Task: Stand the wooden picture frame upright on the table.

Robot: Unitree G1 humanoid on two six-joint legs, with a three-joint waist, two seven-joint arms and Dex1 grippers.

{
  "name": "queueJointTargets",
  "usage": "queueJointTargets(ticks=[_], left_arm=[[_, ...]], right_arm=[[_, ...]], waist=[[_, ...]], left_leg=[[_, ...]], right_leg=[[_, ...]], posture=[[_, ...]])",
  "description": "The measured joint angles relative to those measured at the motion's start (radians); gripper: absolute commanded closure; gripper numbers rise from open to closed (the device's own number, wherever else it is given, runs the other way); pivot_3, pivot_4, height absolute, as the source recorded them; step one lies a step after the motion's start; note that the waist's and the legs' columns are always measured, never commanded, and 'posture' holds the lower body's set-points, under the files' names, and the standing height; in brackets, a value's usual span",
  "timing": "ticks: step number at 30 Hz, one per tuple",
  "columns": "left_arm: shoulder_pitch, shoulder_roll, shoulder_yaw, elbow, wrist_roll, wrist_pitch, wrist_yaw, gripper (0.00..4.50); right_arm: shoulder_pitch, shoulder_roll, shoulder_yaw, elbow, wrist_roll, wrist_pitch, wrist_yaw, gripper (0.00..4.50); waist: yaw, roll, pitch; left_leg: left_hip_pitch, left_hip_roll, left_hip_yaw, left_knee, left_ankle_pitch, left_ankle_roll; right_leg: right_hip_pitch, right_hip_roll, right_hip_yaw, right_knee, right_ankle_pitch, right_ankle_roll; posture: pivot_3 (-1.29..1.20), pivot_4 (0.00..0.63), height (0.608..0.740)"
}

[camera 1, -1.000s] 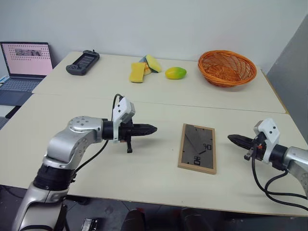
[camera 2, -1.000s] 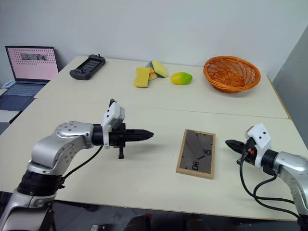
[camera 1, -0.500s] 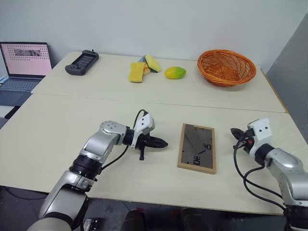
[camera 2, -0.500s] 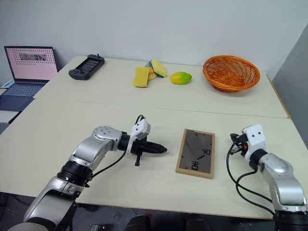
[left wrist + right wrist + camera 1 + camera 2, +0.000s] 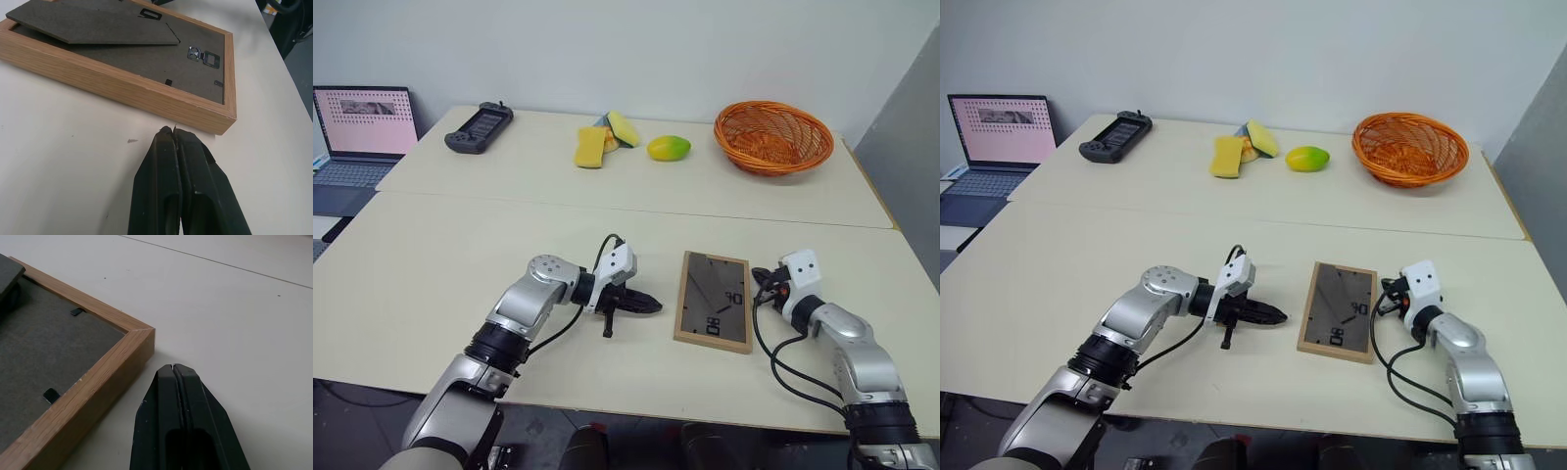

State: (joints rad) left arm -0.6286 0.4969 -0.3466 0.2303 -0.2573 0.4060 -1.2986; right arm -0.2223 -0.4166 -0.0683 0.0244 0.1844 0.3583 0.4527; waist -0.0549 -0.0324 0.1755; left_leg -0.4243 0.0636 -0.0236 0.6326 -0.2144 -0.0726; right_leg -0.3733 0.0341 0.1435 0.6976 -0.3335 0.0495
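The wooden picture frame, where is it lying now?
The wooden picture frame lies flat, back up, on the near table, between the left end effector and right end effector.

A plain pale wall [image 5: 705, 49] rose behind the far table [image 5: 529, 171], lit evenly. A grey panel [image 5: 906, 147] stood at that table's right end. Off its left end an open laptop [image 5: 357, 132] with a pink screen sat on a lower surface. Dark floor [image 5: 352, 431] lay beneath.
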Motion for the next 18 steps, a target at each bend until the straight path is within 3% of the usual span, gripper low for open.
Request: queueJointTargets(ticks=[18], left_arm=[[0.030,-0.020,-0.001,-0.064,0.015,0.047,0.004,4.47]], right_arm=[[-0.042,0.012,0.014,0.022,-0.011,-0.001,0.003,4.50]], waist=[[-0.002,0.000,0.000]], left_leg=[[0.000,0.000,0.000,0.000,0.000,0.000]], right_leg=[[0.000,0.000,0.000,0.000,0.000,0.000]], posture=[[0.00,0.150,0.740]])
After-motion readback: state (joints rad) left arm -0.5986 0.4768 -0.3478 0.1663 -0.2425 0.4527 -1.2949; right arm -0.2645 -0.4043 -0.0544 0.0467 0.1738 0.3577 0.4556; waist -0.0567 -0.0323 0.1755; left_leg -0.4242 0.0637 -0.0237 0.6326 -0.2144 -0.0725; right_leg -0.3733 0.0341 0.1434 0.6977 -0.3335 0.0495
